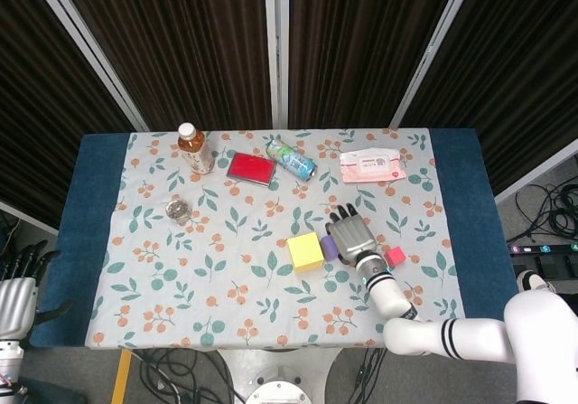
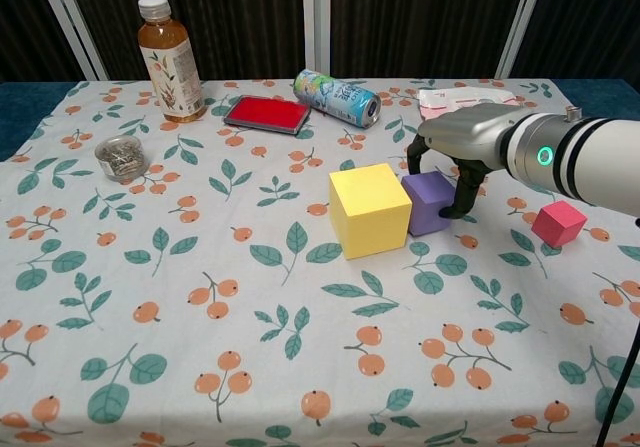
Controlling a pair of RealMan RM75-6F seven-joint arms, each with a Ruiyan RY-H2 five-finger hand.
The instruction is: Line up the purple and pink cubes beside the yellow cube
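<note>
The yellow cube (image 1: 305,251) (image 2: 369,209) rests on the floral cloth near the table's front middle. A smaller purple cube (image 1: 330,246) (image 2: 430,202) sits right against its right side. My right hand (image 1: 350,238) (image 2: 460,142) arches over the purple cube, fingers down on its far and right sides, open around it on the table. The pink cube (image 1: 395,257) (image 2: 558,223) lies apart, to the right of that hand. My left hand (image 1: 16,291) hangs off the table's left edge, fingers apart and empty; only the head view shows it.
Along the back stand a tea bottle (image 1: 194,148) (image 2: 170,59), a red case (image 1: 251,168) (image 2: 266,114), a can on its side (image 1: 292,159) (image 2: 337,97) and a wipes pack (image 1: 369,165) (image 2: 455,100). A small jar (image 1: 178,209) (image 2: 121,157) sits at the left.
</note>
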